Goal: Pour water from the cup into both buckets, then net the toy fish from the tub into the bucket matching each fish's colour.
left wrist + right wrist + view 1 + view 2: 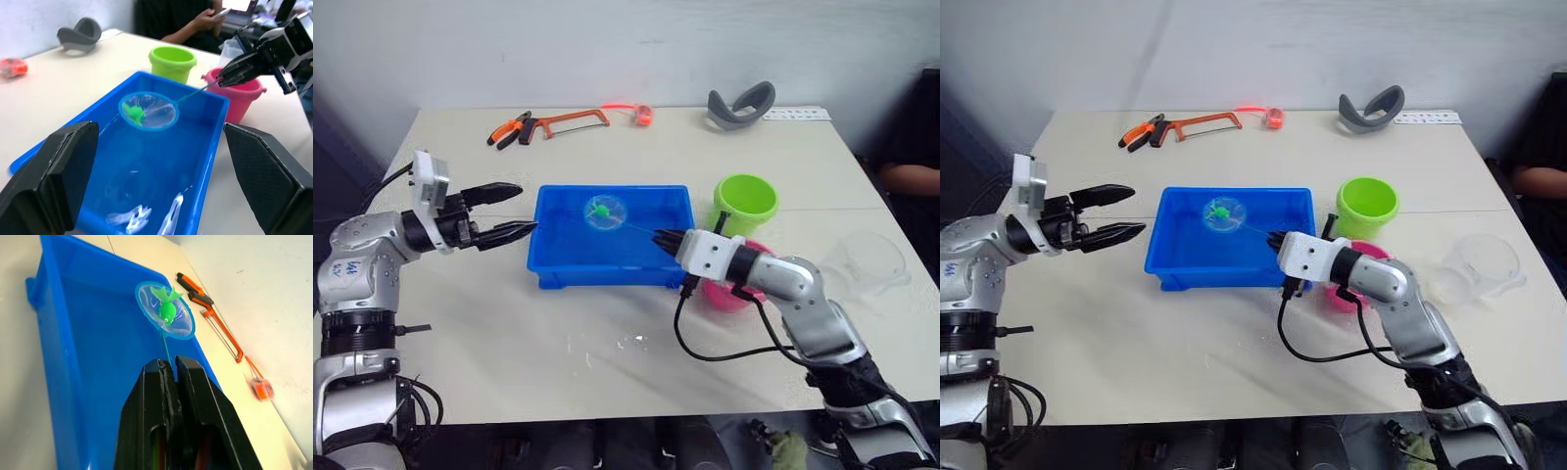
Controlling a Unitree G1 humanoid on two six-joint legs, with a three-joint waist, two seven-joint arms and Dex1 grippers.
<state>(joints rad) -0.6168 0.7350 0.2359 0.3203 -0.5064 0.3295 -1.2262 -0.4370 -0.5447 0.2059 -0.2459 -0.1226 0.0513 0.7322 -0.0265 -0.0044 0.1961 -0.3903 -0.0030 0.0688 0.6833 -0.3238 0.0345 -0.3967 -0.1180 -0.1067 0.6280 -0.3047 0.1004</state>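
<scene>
My right gripper [663, 238] is shut on the thin handle of the net [604, 211], whose blue hoop hangs over the far middle of the blue tub [548, 257]. A green toy fish [167, 310] lies in the mesh. To the tub's right stands the lime green bucket [745, 204], and the pink bucket [728, 294] is partly hidden behind my right arm. The clear cup [867, 262] lies on its side at the far right. My left gripper [521, 211] is open and empty, just off the tub's left end.
At the table's back lie orange pliers [508, 129], a hacksaw [570, 121], a small orange thing [642, 114] and a grey curved object [741, 106]. A person sits beyond the table's right edge [909, 176]. Water is spilled on the table [631, 341] in front of the tub.
</scene>
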